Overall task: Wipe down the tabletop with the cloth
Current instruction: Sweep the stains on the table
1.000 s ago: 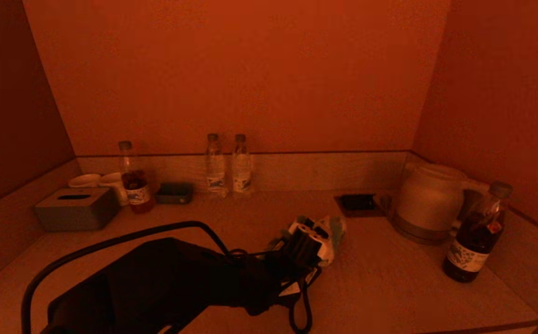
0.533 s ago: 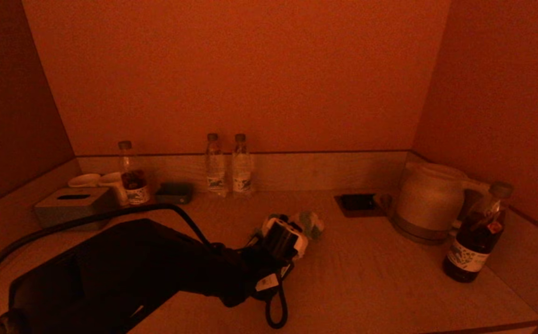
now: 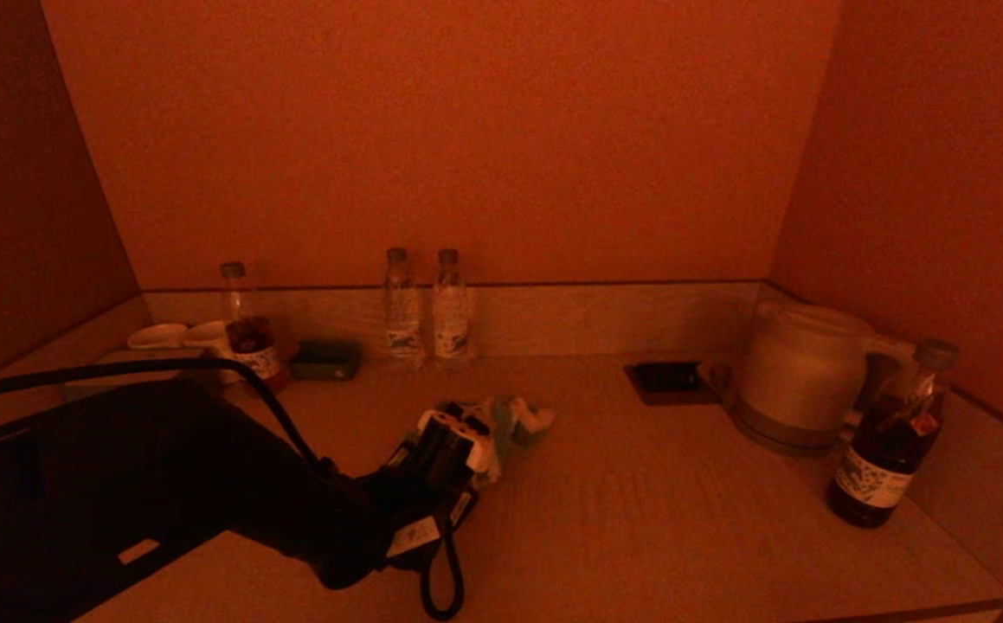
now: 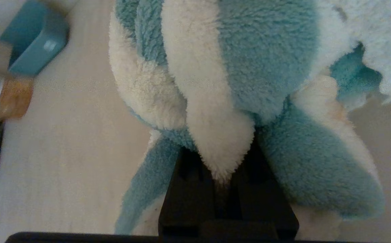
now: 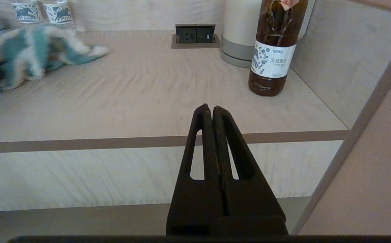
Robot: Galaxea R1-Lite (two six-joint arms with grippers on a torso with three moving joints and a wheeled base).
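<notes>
The cloth (image 3: 510, 421), fluffy with teal and white stripes, lies bunched on the surface (image 3: 683, 519) about midway between its left and right edges, closer to the back edge than the front. The left gripper (image 3: 475, 441) has clamped a fold of it between its closed fingers (image 4: 195, 199), with the rest of the cloth spilling out past them onto the surface.

Behind the cloth, against the back edge, stand two water bottles (image 3: 423, 307). Toward the back-left corner are a teal tray (image 3: 325, 360), a bottle of dark drink (image 3: 246, 324) and white cups (image 3: 181, 336).

To the right, a recessed socket (image 3: 667, 379) sits near the back edge, with a kettle (image 3: 800, 376) and a tall dark bottle (image 3: 890, 437) by the right edge.

The right gripper (image 5: 212, 111) is held in front of the front edge, above the surface's level, fingers pressed together and holding nothing.
</notes>
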